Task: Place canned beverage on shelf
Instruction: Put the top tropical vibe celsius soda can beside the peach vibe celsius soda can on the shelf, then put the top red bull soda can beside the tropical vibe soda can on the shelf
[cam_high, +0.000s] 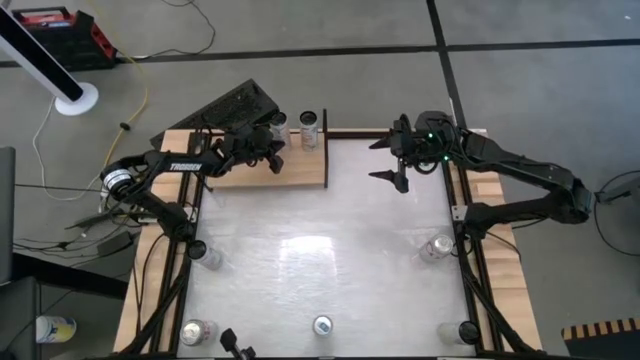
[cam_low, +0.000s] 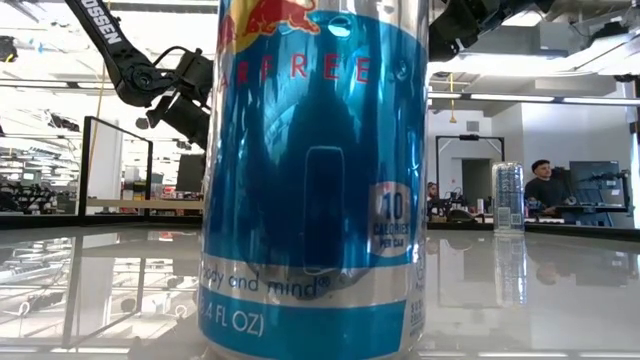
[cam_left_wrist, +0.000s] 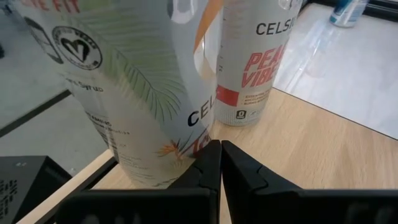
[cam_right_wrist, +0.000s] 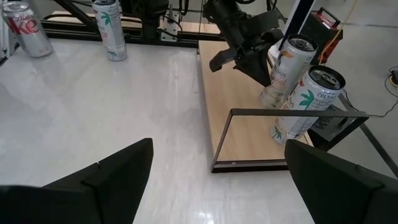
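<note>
The shelf (cam_high: 285, 172) is a pale wooden board at the table's far left. Two white Celsius cans (cam_high: 279, 128) (cam_high: 309, 128) stand upright on their bases at its far edge; they also show in the left wrist view (cam_left_wrist: 137, 93) (cam_left_wrist: 255, 56). My left gripper (cam_left_wrist: 219, 152) is shut and empty, low over the shelf, its tips by the foot of the left can. It also shows in the high view (cam_high: 272, 157). My right gripper (cam_high: 393, 160) is open and empty above the table, to the right of the shelf. My left gripper's shut fingertips (cam_left_wrist: 210, 155) stand level at the lower side wall of the left can (cam_left_wrist: 186, 146), just above the shelf. I cannot tell whether they touch it. The can stands upright on the shelf.
A thin dark frame (cam_right_wrist: 280, 113) stands at the shelf's right end. Several other cans stand on the white table: a blue Red Bull can (cam_high: 322, 324) at the near edge, close to the low camera (cam_low: 315, 180), two at the right (cam_high: 437, 247), two at the left (cam_high: 210, 255).
</note>
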